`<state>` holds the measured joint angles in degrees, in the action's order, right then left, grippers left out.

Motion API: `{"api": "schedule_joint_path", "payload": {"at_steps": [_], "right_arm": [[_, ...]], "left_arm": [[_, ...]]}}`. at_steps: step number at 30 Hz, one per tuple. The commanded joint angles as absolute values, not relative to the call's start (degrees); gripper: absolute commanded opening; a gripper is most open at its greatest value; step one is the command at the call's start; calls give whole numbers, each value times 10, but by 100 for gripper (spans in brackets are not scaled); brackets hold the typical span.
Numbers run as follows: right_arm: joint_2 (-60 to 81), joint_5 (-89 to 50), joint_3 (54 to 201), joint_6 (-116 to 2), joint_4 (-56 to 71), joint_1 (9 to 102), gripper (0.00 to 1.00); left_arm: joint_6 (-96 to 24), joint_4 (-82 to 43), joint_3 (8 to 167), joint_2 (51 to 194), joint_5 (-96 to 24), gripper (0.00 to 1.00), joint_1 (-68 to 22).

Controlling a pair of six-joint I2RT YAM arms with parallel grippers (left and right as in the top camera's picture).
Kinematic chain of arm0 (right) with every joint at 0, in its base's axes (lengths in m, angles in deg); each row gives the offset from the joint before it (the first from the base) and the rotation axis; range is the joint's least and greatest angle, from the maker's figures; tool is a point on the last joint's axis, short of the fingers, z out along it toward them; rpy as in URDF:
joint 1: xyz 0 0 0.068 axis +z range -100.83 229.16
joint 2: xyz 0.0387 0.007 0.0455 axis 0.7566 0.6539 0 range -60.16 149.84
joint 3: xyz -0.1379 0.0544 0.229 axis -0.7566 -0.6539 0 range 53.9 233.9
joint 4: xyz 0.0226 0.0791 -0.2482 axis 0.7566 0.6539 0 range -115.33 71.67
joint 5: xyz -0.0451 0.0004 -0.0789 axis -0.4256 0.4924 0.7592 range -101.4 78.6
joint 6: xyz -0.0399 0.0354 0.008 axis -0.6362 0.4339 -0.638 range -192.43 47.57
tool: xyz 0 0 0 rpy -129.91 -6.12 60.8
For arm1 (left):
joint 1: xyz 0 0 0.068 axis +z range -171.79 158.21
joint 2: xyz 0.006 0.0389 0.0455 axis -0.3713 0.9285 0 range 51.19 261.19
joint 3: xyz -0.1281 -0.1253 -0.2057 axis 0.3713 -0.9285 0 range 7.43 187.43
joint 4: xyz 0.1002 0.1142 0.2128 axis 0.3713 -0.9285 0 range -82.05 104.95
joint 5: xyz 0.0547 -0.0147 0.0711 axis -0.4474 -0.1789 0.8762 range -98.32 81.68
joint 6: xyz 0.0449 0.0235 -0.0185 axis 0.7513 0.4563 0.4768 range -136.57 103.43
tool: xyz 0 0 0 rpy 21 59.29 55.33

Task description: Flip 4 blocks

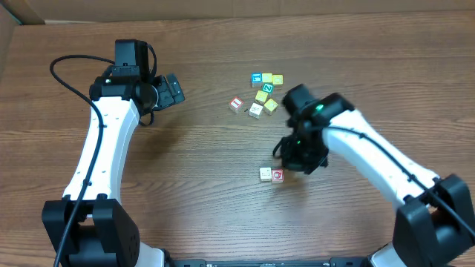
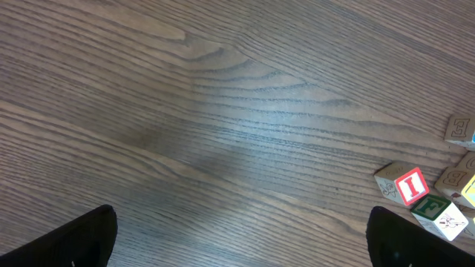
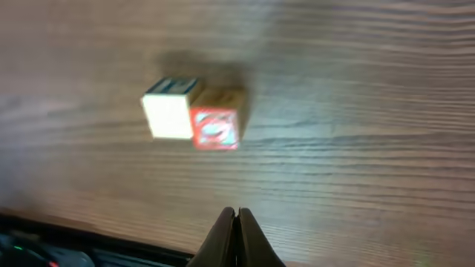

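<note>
One cream block (image 3: 171,116), one red-printed block (image 3: 216,127), touching, right gripper (image 3: 236,213) closed

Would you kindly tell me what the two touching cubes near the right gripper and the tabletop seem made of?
The cream block and the red-printed block look like pale wood, matte, with printed faces and bare tan sides. The table shows brown wood grain with a soft sheen, possibly laminate.
</note>
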<state>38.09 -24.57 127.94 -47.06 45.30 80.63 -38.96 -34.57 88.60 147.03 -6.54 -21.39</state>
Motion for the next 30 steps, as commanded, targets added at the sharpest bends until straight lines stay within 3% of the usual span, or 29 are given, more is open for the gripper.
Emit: {"api": "schedule_joint_path", "payload": {"at_steps": [1,8,30], "right_arm": [[382,-215,1243,-440,448,841,4],[382,-147,1169,-368,357,915,4],[382,-148,1138,-368,270,916,4]], "left_arm": [[-395,-345,898,1473,-66,100,-214],[-395,-345,898,1473,-66,100,-214],[-395,-345,898,1473,-66,100,-214]]}}
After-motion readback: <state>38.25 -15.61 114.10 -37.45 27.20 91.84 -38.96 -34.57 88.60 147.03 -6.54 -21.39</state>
